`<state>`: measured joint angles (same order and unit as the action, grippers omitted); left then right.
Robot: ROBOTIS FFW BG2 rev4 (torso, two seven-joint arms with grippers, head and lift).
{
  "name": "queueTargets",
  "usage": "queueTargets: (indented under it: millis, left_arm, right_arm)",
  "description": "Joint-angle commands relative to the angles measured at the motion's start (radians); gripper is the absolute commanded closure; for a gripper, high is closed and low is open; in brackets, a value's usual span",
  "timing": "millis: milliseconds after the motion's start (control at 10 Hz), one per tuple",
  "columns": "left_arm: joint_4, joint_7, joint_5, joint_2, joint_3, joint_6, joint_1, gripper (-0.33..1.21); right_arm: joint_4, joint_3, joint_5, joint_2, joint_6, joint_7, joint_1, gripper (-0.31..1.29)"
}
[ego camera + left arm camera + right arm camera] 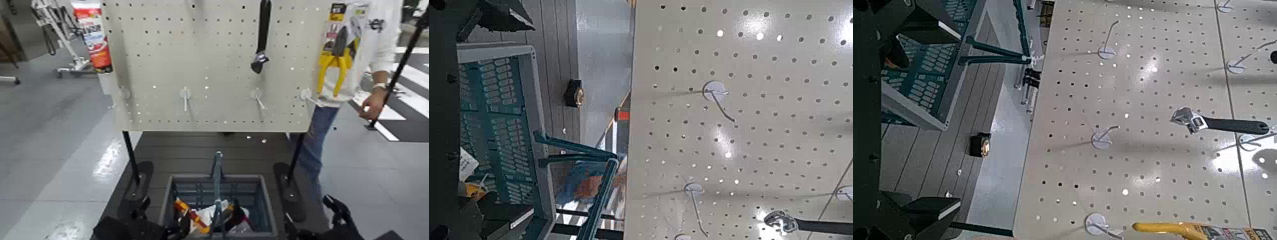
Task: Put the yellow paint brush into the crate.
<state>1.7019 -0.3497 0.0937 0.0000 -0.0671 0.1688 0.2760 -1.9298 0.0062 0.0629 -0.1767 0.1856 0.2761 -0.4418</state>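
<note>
Grey floor, with a pegboard stand (210, 64) standing on a dark mat ahead of me. I am seeing an adjustable wrench (262, 35) hanging at the board's centre, packaged yellow-handled pliers (338, 57) at its right and a red-and-white tube (92, 35) at its left edge. A person (376, 64) is standing behind the board on the right, hand down. The crate (265, 207) is sitting near me in front of the stand, its tall handle upright. Inside it an orange-yellow handle is showing at the left, seemingly the yellow paint brush (190, 216), lying among pale items. Both arms are sitting low at the near edge, left gripper (137, 214) and right gripper (335, 210) either side of the crate; both are open.
</note>
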Motion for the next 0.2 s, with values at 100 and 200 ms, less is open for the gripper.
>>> queueTargets:
  millis: [100,200]
  left_arm:
    - [0.001,0.000,0.000,-0.026,-0.002,-0.003,-0.001,-0.04]
    - [0.001,0.000,0.000,-0.026,-0.002,-0.003,0.000,-0.04]
  right_arm:
    - [-0.002,0.000,-0.003,0.002,-0.006,-0.003,0.000,0.15]
    - [-0.008,-0.002,-0.012,0.005,-0.011,-0.017,-0.005,0.15]
